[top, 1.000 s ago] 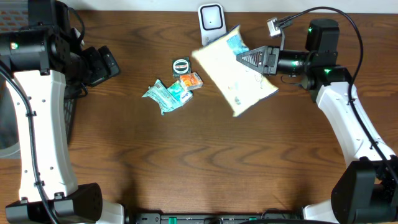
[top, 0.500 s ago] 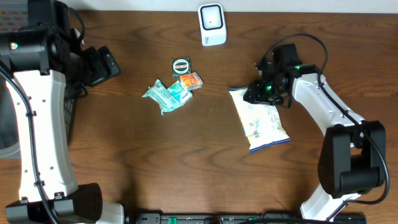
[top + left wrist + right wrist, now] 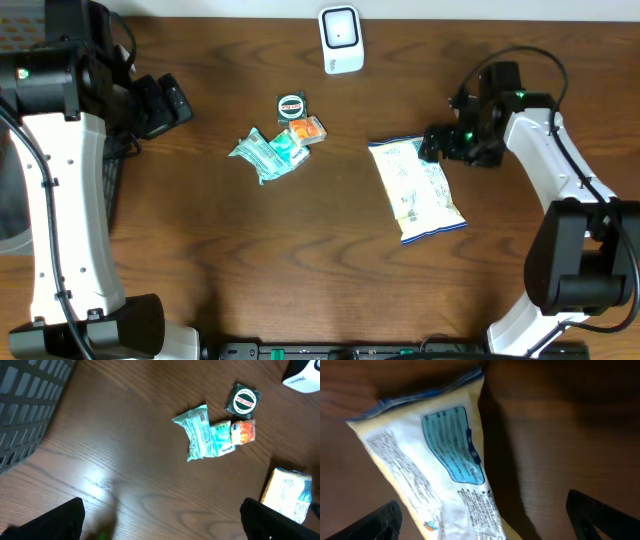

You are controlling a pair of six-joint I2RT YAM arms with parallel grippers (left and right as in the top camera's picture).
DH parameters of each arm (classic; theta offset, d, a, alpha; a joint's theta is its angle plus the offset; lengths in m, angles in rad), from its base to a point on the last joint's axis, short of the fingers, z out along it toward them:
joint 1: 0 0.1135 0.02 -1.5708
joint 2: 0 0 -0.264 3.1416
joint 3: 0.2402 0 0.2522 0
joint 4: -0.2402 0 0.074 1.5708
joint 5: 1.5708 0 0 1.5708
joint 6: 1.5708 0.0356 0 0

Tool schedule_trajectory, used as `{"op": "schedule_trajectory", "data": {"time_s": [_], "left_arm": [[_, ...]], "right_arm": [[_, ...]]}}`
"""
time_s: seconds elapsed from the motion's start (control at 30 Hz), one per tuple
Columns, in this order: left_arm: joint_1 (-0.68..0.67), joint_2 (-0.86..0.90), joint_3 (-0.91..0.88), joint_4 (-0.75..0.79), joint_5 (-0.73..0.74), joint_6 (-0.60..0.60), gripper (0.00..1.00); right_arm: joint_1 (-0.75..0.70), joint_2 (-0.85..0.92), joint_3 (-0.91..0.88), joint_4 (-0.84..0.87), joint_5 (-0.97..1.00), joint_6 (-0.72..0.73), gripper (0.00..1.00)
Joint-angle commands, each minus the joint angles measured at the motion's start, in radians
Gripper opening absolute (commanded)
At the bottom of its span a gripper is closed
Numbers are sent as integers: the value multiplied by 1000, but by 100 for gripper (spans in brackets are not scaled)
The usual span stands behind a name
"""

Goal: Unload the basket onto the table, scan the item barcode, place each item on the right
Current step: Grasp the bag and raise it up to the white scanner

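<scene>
A pale yellow and white snack bag (image 3: pixel 416 188) lies flat on the wooden table, right of the middle. My right gripper (image 3: pixel 437 143) is open at the bag's upper right corner and holds nothing. In the right wrist view the bag (image 3: pixel 435 460) fills the left half, between the spread fingers of my right gripper (image 3: pixel 487 525). The white barcode scanner (image 3: pixel 341 38) stands at the table's far edge. My left gripper (image 3: pixel 170 105) hangs open at the far left, away from the items. In its own view the left gripper (image 3: pixel 162 527) has only bare wood between its fingers.
A green packet (image 3: pixel 265 152), an orange packet (image 3: pixel 310 129) and a round black-and-green item (image 3: pixel 291 106) lie in a cluster left of the middle. A dark mesh basket (image 3: pixel 25 405) stands at the table's left edge.
The right gripper carried the bag down from in front of the scanner to the table, opened, let it go, and drew back to the right. The left arm has not moved.
</scene>
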State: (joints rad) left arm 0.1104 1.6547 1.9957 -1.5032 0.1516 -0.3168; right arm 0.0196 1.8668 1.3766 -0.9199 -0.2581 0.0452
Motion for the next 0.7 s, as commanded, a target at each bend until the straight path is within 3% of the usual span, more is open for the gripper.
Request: {"op": "schedule_trajectory", "data": {"time_s": [0.0, 0.13, 0.2, 0.27, 0.4, 0.43, 0.47, 0.53, 0.6, 0.67], "left_arm": [[2, -8, 8, -3, -5, 2, 98], [2, -8, 8, -3, -6, 2, 98], [2, -8, 8, -3, -6, 2, 98], [2, -8, 8, -3, -6, 2, 98], [2, -8, 8, -3, -6, 2, 98], [2, -8, 8, -3, -6, 2, 98], [2, -8, 8, -3, -6, 2, 98], [2, -8, 8, -3, -6, 2, 98], [2, -8, 8, -3, -6, 2, 98], [2, -8, 8, -3, -6, 2, 98]], "right_arm": [[11, -15, -108, 51, -93, -68, 99], [31, -15, -211, 161, -183, -58, 99], [42, -15, -249, 207, -182, -27, 95], [60, -15, -299, 280, -195, 24, 76], [99, -15, -345, 352, -197, 101, 77], [112, -15, -353, 368, -196, 119, 73], [124, -15, -359, 382, -196, 138, 61], [142, -15, -359, 399, -200, 179, 26], [152, -16, -352, 412, -235, 202, 1], [150, -16, -331, 414, -304, 207, 1]]}}
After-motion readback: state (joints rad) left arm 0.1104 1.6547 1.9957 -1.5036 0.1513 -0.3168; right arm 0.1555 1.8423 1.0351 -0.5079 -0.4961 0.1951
